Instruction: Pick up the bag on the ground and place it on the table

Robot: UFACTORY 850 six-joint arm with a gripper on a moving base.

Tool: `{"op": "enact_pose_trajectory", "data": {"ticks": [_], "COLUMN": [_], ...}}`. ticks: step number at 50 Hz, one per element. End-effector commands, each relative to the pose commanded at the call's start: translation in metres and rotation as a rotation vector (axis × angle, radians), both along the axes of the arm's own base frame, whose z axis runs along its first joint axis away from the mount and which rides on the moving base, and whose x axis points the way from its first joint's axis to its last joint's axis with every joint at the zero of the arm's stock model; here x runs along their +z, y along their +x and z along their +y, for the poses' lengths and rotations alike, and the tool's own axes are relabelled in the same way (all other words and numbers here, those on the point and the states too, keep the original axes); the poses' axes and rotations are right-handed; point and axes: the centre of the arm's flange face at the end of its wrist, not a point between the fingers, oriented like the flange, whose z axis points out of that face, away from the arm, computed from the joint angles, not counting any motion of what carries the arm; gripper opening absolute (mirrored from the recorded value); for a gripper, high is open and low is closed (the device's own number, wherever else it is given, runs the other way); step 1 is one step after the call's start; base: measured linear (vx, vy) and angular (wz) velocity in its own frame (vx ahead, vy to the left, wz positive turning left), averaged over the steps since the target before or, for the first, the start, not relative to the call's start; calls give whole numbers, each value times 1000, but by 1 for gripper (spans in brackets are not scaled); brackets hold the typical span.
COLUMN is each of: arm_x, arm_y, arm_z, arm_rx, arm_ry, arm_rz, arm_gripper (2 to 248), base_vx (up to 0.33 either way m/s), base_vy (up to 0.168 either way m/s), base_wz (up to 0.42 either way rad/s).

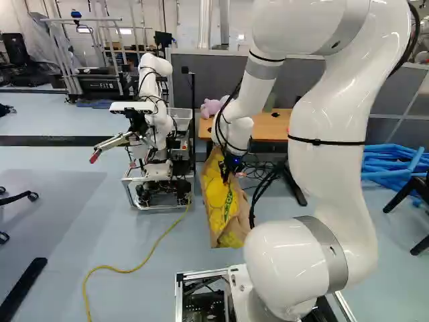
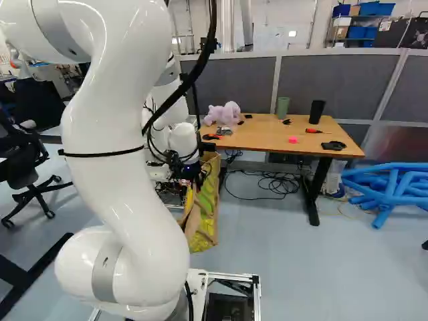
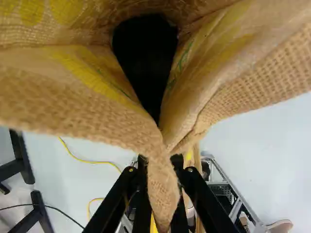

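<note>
At two o'clock from the tool [image 3: 159,161] in the right base view lies the tabletop [image 2: 262,139], the bag [image 1: 220,201] pinched by its rim between both fingers.

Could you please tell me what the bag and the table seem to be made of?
The bag looks like matt jute or burlap: its tan cloth shows a coarse, open weave, with yellow printed areas. The table seems to have a smooth wooden or wood-effect top, judging by its even orange-brown colour, and slim black legs, perhaps painted metal.
</note>
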Motion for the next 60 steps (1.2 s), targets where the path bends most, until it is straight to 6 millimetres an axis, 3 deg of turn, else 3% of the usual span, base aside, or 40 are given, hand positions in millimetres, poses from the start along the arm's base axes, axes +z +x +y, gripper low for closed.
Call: {"op": "enact_pose_trajectory", "data": {"ticks": [60], "arm_x": [83], "arm_y": [-2], "arm_z": [-15], "arm_rx": [-29], "arm_ry": [23], "arm_rz": [-54], "arm_gripper": [33], "base_vx": [0], "base_vy": [0], "base_wz": [0]}}
